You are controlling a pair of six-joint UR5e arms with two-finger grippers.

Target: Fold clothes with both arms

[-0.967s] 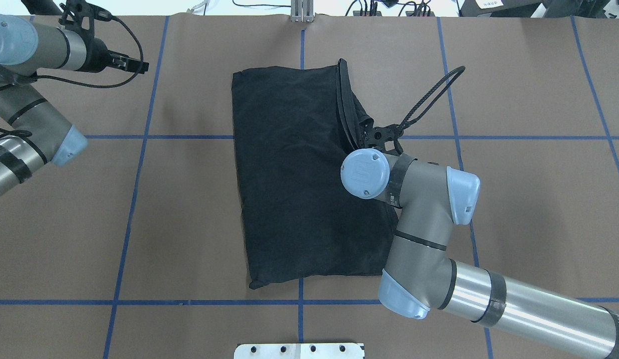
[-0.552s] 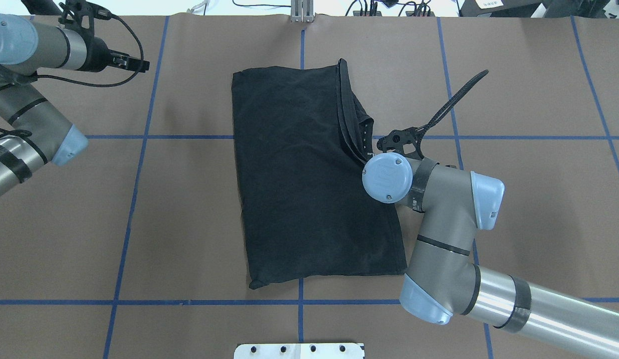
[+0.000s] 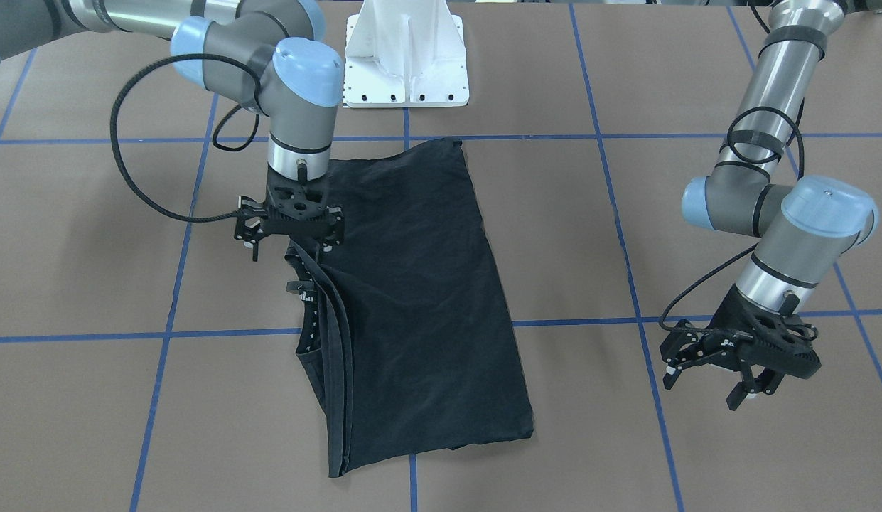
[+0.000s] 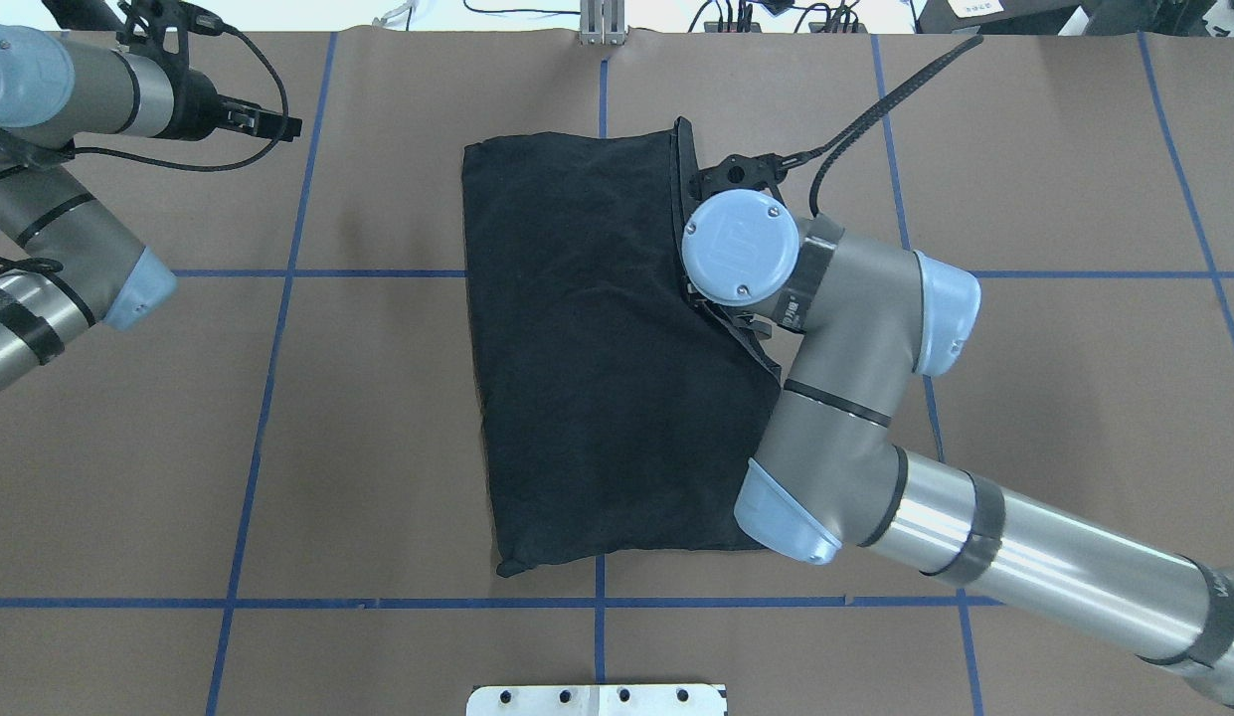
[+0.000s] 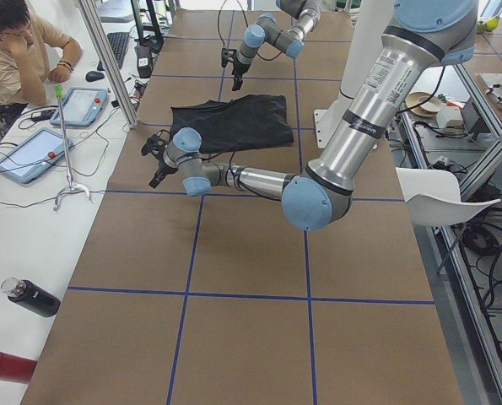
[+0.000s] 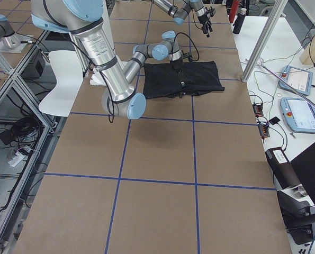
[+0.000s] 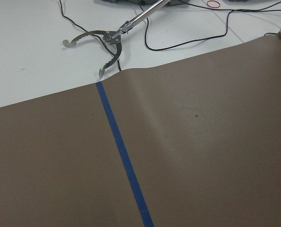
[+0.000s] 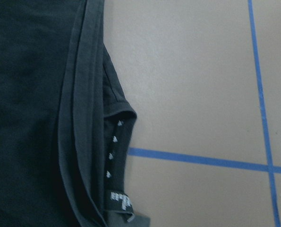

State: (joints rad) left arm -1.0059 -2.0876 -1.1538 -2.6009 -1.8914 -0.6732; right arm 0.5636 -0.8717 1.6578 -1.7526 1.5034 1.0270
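Observation:
The clothes are one black T-shirt (image 4: pixel 577 348), folded into a tall rectangle at the table's middle with plain black showing (image 3: pixel 412 284). Stacked folded edges and the neck label (image 8: pixel 119 201) lie along its side toward my right arm. My right gripper (image 3: pixel 290 245) hangs open just above that edge, fingers pointing down and holding nothing; from overhead its wrist (image 4: pixel 741 249) hides it. My left gripper (image 3: pixel 707 384) stands open and empty above bare table, far from the shirt. It looks down on brown paper and a blue tape line (image 7: pixel 123 156).
The white pedestal base (image 3: pixel 405 57) sits at the robot's side of the table. Blue tape lines (image 4: pixel 278 298) grid the brown paper. Beyond the far edge are cables and a metal stand foot (image 7: pixel 107 42). A person (image 5: pixel 14 42) sits by tablets (image 5: pixel 27 152).
My right arm swung out off the shirt's edge, then moved toward the table's far side and back over the folded edge. The left arm and the shirt have stayed put.

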